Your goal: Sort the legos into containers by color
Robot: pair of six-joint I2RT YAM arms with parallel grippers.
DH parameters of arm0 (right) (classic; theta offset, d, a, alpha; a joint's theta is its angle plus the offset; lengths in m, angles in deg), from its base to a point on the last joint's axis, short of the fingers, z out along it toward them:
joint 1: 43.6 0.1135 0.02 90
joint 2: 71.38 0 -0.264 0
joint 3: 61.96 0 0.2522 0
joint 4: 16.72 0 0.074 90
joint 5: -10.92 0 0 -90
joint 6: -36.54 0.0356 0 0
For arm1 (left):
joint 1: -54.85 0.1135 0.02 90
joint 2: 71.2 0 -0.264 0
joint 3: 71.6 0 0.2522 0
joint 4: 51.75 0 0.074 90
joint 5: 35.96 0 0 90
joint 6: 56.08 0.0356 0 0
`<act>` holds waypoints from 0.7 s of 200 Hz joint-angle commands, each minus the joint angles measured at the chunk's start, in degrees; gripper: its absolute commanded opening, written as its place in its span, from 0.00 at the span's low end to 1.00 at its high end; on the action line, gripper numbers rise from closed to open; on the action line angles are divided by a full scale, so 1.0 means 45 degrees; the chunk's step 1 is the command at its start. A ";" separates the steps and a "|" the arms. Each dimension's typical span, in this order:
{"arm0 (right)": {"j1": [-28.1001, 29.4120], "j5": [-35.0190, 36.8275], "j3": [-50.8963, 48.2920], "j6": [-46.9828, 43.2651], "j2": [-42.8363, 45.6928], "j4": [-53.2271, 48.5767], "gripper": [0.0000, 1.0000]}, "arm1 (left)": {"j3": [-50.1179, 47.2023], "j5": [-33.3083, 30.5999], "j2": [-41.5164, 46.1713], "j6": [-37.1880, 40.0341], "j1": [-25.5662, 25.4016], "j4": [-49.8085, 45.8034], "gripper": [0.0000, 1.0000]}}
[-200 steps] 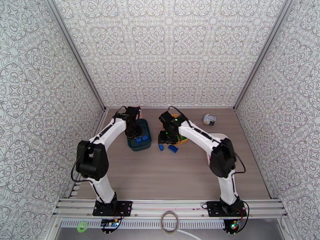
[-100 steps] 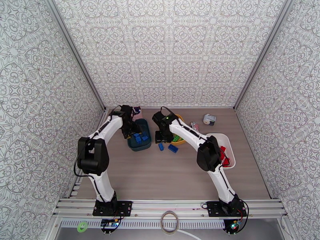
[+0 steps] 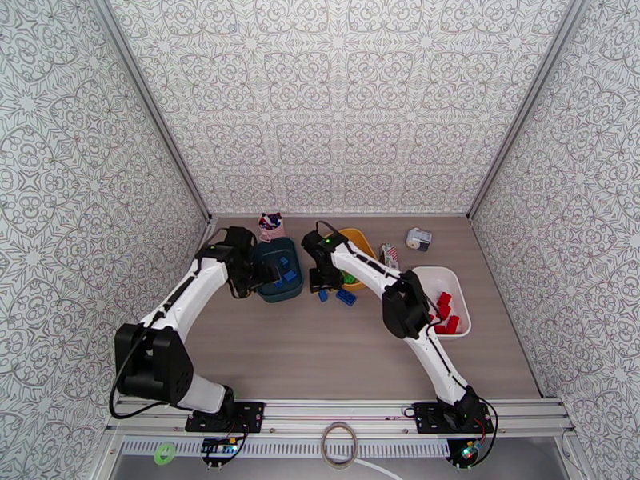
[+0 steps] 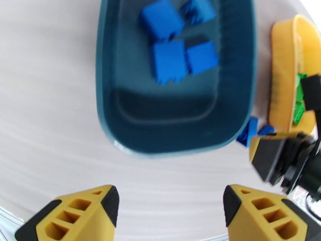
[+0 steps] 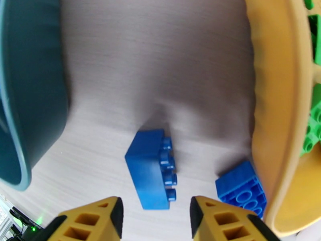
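**Blue bricks: four binned, two loose on the table**

Left pincer (image 4: 170,205) is hanging over bare wood-grain table (image 4: 48,117), just short of the dark teal plastic bin (image 4: 176,147). Its jaws are standing wide and holding nothing. Four small blue studded bricks (image 4: 168,61) are lying around the middle of that bin.

Right pincer (image 5: 156,215) is hovering low between the teal bin and the yellow plastic bin (image 5: 273,117). Its jaws are parted moderately and are not closed on anything. One loose blue brick (image 5: 152,169) is lying on its side between the fingertips, studs facing the yellow bin; contact cannot be told. A second loose blue brick (image 5: 240,189) is lying upside down against the yellow bin's outer wall. Green studded bricks (image 5: 315,129) are sitting inside the yellow bin.

In the overhead view, red studded bricks (image 3: 445,312) are sitting in the white plastic bin (image 3: 436,280), well apart on the right.
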 commanded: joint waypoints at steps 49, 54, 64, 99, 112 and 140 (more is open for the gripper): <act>0.0195 0.0188 0.0991 -0.0368 -0.1091 -0.0291 0.44 | -0.1021 -0.0152 0.1516 -0.0965 -0.0545 -0.0292 0.75; 0.0199 0.0189 0.1024 -0.0360 -0.1147 -0.0297 0.44 | -0.1072 -0.0172 0.1579 -0.0986 -0.0564 -0.0325 0.75; 0.0194 0.0187 0.1073 -0.0350 -0.1211 -0.0297 0.42 | -0.1140 -0.0222 0.1696 -0.1025 -0.0607 -0.0392 0.75; 0.0182 0.0303 0.1036 -0.0291 -0.1015 -0.0270 0.35 | -0.1325 -0.0311 0.2021 -0.1075 -0.0609 -0.0568 0.75; 0.0199 0.0330 0.0895 -0.0219 -0.0783 -0.0216 0.32 | -0.1364 -0.0299 0.2021 -0.1065 -0.0613 -0.0563 0.75; 0.0200 0.0279 0.0058 0.0047 0.0088 0.0129 0.27 | -0.1473 -0.0086 0.1963 -0.1187 -0.0584 -0.0239 0.75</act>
